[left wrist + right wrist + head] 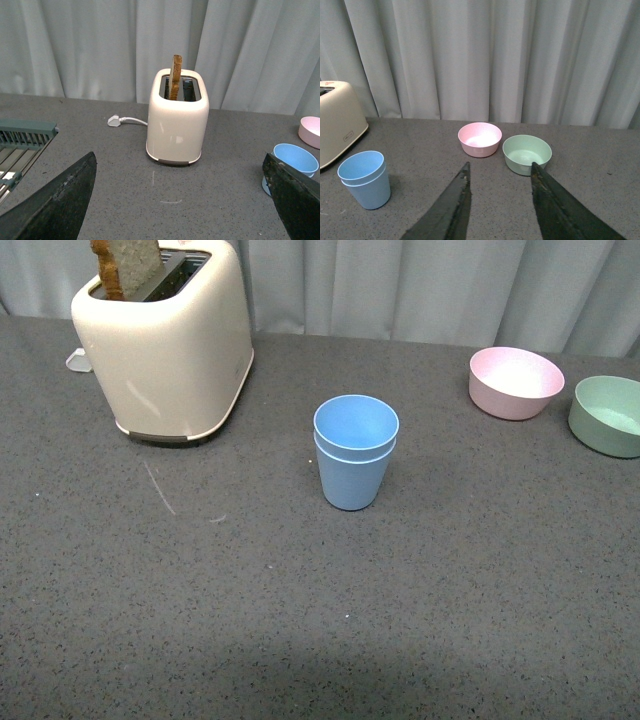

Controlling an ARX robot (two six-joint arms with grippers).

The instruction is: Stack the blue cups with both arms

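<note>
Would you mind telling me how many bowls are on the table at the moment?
2. The pink bowl sits at the far right of the table, and the pale green bowl is just right of it at the front view's edge. More could lie outside the frames.

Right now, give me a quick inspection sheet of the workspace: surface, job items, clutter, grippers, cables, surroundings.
Surface: dark grey speckled tabletop, with a faint pale scuff near the toaster.
Job's things: blue cups already nested one inside the other, upright, mid-table, untouched by either arm.
Clutter: cream toaster with a slice of toast sticking up; pink bowl and pale green bowl side by side, apart; a green wire rack at the table edge.
Grippers: left gripper open, empty; right gripper open, empty, above the table and facing the bowls.
Cables: white plug and cord lying behind the toaster, unplugged.
Surroundings: grey curtain behind the table.
</note>
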